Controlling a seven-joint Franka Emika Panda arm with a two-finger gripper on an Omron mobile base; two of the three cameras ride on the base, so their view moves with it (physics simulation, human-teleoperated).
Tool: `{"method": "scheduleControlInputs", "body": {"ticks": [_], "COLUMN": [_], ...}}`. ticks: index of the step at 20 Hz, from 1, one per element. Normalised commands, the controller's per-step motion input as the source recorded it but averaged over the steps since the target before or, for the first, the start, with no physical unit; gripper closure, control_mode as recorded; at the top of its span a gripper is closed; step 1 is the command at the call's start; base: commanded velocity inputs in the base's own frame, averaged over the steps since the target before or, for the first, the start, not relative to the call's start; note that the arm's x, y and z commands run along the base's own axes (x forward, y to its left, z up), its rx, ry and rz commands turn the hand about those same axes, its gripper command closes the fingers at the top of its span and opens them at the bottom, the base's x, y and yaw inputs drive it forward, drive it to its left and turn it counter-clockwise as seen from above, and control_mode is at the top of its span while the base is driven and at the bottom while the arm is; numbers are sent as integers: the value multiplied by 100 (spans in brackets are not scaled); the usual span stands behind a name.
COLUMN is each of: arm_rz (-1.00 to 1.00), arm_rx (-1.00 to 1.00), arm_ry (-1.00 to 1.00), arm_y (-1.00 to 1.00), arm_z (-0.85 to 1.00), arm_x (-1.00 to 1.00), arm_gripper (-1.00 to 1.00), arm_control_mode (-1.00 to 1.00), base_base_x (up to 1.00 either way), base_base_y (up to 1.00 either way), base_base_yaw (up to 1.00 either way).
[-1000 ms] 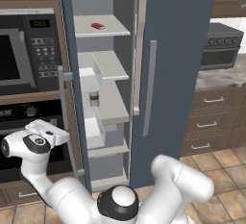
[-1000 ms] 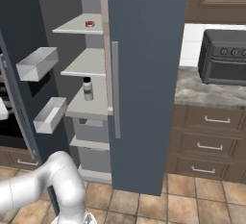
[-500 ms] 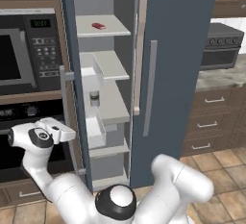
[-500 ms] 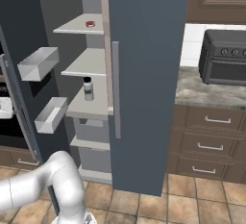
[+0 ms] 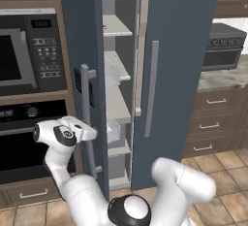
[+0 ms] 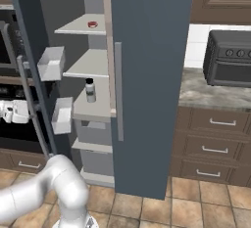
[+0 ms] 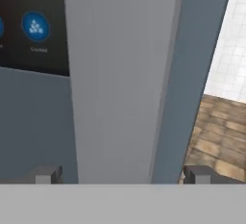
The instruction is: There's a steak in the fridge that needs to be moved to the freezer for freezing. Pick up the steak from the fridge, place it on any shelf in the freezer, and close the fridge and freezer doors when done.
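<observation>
- Since half a second ago, the tall slate-blue freezer door [image 5: 80, 36] has swung further toward its cabinet, and my claw [image 5: 86, 134] has travelled with it, toward the open compartment.
- My claw stands wide open and grips nothing. Its two dark fingertips [image 7: 45, 174] sit one on each side of the door's grey vertical bar handle [image 7: 115, 74].
- That bar runs straight ahead between the jaws. I cannot tell whether either tip touches it.
- In the hand view, the door's dark display panel [image 7: 29, 26] with its round blue icon lies beyond the left-hand tip.
- Brown floor tiles [image 7: 216, 136] show past the door's edge beyond the other tip.
- Well above my claw and on the far side of the door, the small flat red-pink steak [image 6: 91, 24] lies on the top white shelf [image 6: 73, 26] of the open compartment.
- A small dark-capped bottle [image 6: 90, 90] stands upright two shelves below the steak, slightly above claw height.
- Two clear inner bins [image 6: 50, 63] hang on the door's inside face, opposite my claw.
- Beyond the open compartment, the plain slate-blue fridge door [image 6: 152, 75] is shut.
</observation>
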Motion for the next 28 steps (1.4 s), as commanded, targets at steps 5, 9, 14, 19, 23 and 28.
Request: {"method": "scheduleControlInputs", "body": {"ticks": [5, 9, 14, 19, 23, 28], "arm_rz": [0, 0, 0, 1, 4, 0], "arm_rx": [2, 3, 5, 5, 4, 1], "arm_ry": [0, -1, 0, 1, 0, 1], "arm_y": [-74, -66, -53, -46, -41, -16], "arm_z": [0, 0, 0, 0, 0, 1], "arm_x": [43, 74, 95, 91, 70, 66], "arm_gripper": [-100, -100, -100, -100, -100, -100], "arm_control_mode": [-100, -100, -100, -100, -100, -100], "base_base_x": [0, 0, 0, 0, 0, 0], "base_base_y": [0, 0, 0, 0, 0, 0], "base_base_yaw": [0, 0, 0, 0, 0, 0]}}
